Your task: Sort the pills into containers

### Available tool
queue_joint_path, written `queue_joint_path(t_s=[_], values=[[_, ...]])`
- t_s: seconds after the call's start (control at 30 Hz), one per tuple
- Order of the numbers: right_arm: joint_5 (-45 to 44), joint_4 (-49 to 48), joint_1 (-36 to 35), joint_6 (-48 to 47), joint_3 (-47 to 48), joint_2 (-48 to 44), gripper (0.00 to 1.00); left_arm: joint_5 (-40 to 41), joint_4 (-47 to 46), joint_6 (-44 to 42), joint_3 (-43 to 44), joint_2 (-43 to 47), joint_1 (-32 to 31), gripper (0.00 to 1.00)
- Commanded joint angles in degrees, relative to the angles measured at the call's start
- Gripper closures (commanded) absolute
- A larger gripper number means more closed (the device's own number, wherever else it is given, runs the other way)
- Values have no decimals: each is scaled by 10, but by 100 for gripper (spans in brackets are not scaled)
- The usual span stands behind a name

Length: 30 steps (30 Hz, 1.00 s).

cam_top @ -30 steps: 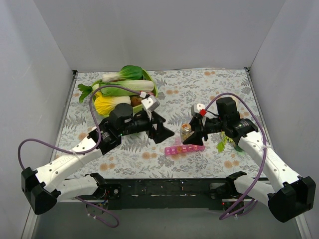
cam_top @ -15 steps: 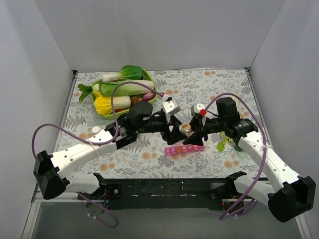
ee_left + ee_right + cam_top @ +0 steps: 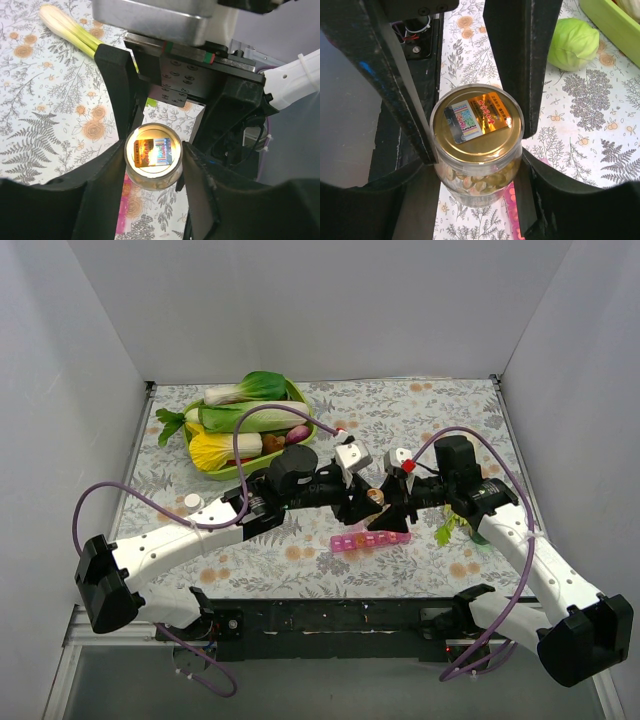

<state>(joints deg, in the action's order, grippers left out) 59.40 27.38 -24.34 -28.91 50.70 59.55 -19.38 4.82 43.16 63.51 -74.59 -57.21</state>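
The right claw (image 3: 386, 505) is clamped round the body of the clear bottle (image 3: 374, 496), and amber pills (image 3: 475, 182) show under its gold lid. The 2 fingers (image 3: 520, 60) of the left claw (image 3: 362, 498) crowd the lid from either side, but I cannot tell whether they grip it. The pink pill box (image 3: 370, 541) lies on the table (image 3: 440, 410) just in front of the bottle. A leafy sprig (image 3: 446, 530) lies beside the right arm. The green bowl (image 3: 602, 22) of vegetables sits back to the left, and a small white disc (image 3: 192, 501) lies by the left arm.

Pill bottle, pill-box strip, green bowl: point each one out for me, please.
pill bottle (image 3: 476, 120), right wrist view, on its gold lid.
pill-box strip (image 3: 370, 540), top external view, on a middle cell.
green bowl (image 3: 222, 475), top external view, on its near rim.
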Motion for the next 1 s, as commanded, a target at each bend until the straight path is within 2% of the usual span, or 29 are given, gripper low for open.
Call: queue_joint_path(t_s=[0.0, 0.17, 0.23, 0.57, 0.8, 0.97], values=[[18, -8, 3, -4, 0, -13, 99, 8, -10, -9, 17, 11, -5, 59], [24, -6, 3, -4, 0, -12, 99, -14, 1, -38, 6, 22, -5, 80], [33, -2, 3, -11, 1, -12, 99, -38, 3, -52, -1, 29, -5, 99], [117, 44, 3, -62, 11, -16, 99, -162, 9, -174, -71, 119, 3, 100], [165, 68, 2, -88, 16, -17, 99, -303, 37, -188, -47, 90, 64, 100], [164, 68, 2, -89, 10, -21, 99, -321, 39, -202, -30, 71, 80, 100]])
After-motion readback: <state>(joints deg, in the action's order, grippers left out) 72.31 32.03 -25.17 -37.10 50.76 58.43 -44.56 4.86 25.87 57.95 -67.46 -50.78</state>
